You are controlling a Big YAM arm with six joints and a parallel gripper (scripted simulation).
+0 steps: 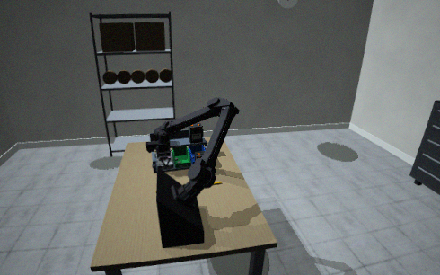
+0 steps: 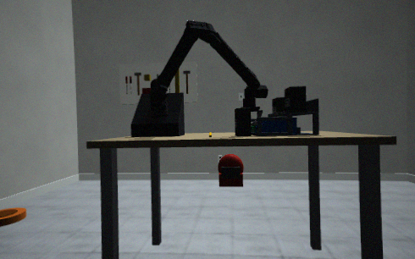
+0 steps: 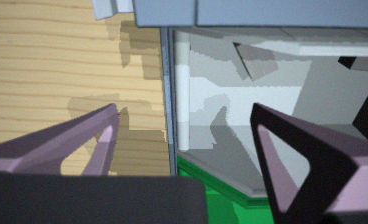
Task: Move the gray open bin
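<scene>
The tool (image 1: 163, 158) (image 2: 254, 116) (image 3: 184, 111) is spread wide above the gray bin (image 1: 165, 162) (image 3: 235, 115), its fingers either side of the bin's side wall. The bin sits on the shelf (image 1: 184, 169) (image 2: 315, 120) (image 3: 265, 14), beside the green bin (image 1: 181, 155) (image 3: 220, 204), over the tabletop (image 1: 133, 216) (image 2: 206, 140) (image 3: 60, 60).

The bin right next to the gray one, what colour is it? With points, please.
Green (image 1: 181, 155) (image 3: 220, 202); it shows best in the top view.

The robot's arm (image 1: 220, 130) (image 2: 231, 55) is matte black, with long, straight-sided links and chunky, rounded joint housings. At three o'clock and nine o'clock in the wrist view, the gripper (image 3: 184, 111) shows mauve-gray, tapering fingers, each pierced by a roughly triangular opening.
</scene>
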